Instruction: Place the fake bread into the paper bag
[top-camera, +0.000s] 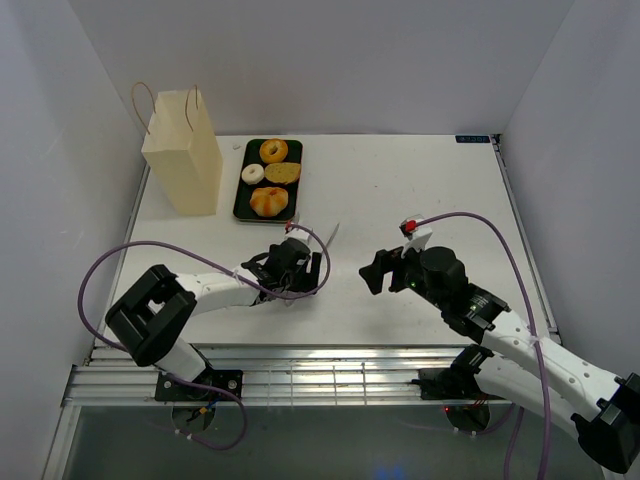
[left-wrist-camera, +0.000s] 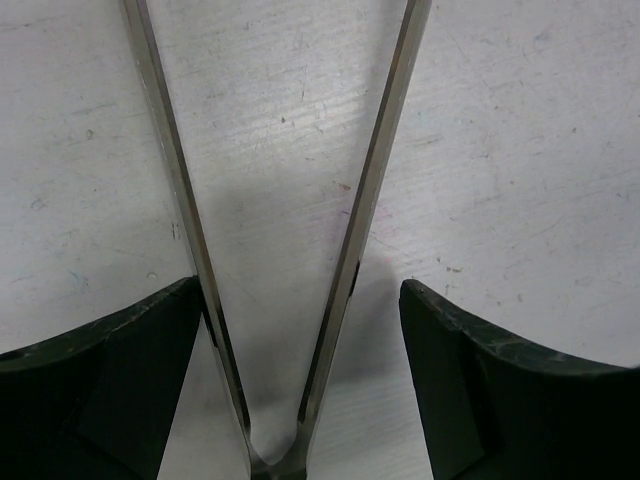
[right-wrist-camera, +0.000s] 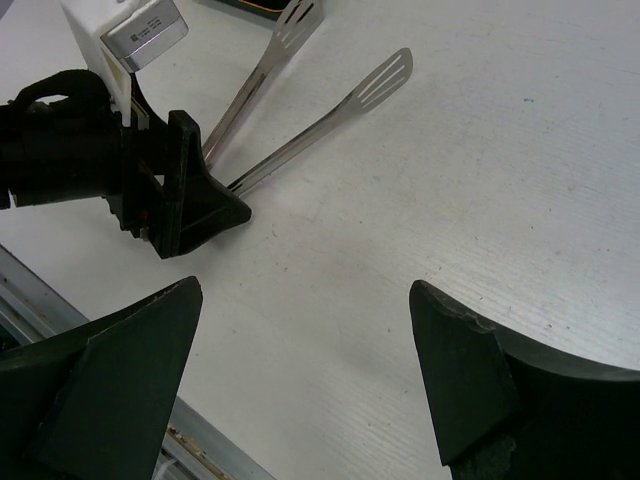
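Left wrist: left tool (left-wrist-camera: 300, 285) spread around steel tongs (left-wrist-camera: 377, 170); right tool (right-wrist-camera: 305, 288) spread; label (right-wrist-camera: 145, 30) illegible.

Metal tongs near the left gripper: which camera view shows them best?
The right wrist view. There the tongs show both long arms and both slotted tips. The left wrist view shows only the two arms narrowing toward the hinge, tips cut off. The top external view shows just a thin sliver beside the left gripper.
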